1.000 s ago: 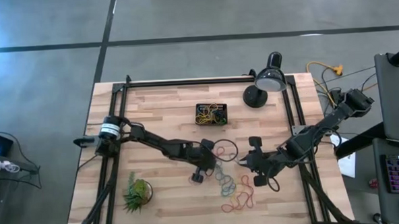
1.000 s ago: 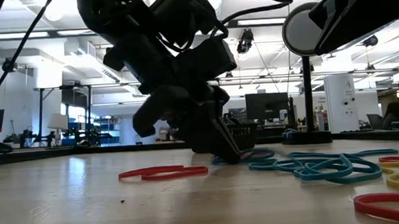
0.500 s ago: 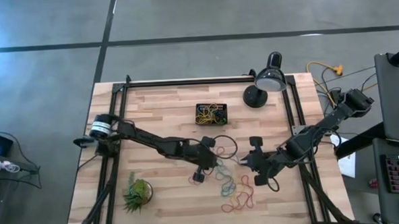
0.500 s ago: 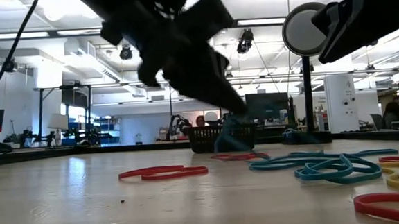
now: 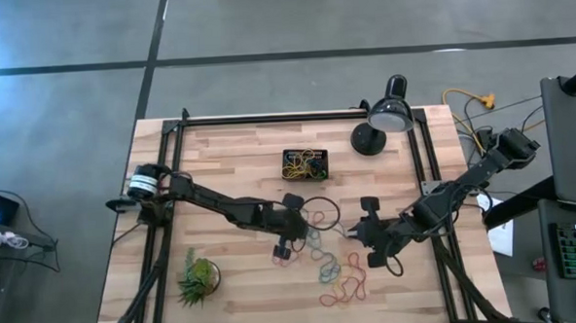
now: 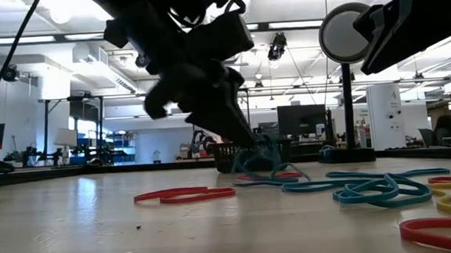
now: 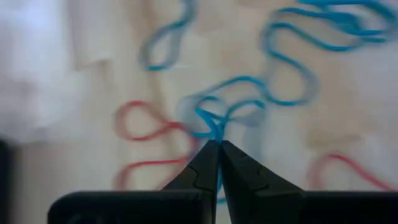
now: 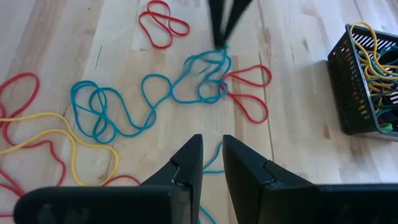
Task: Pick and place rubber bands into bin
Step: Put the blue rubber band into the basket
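Left gripper [image 7: 214, 146] pinching a blue rubber band [image 7: 217, 118] mid-table.
Bin [image 5: 306, 164] sitting at twelve o'clock, bare wood between; right gripper [image 8: 211, 158] is hovering slightly parted, holding nothing.

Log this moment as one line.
left gripper: shut on blue rubber band | right gripper: open, waiting | bin: partly filled

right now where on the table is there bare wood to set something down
Free: the far-left wood between the table edge and the bin, and the strip between the plant and the left gripper. Crowded: the rubber bands between both grippers, and the lamp corner.
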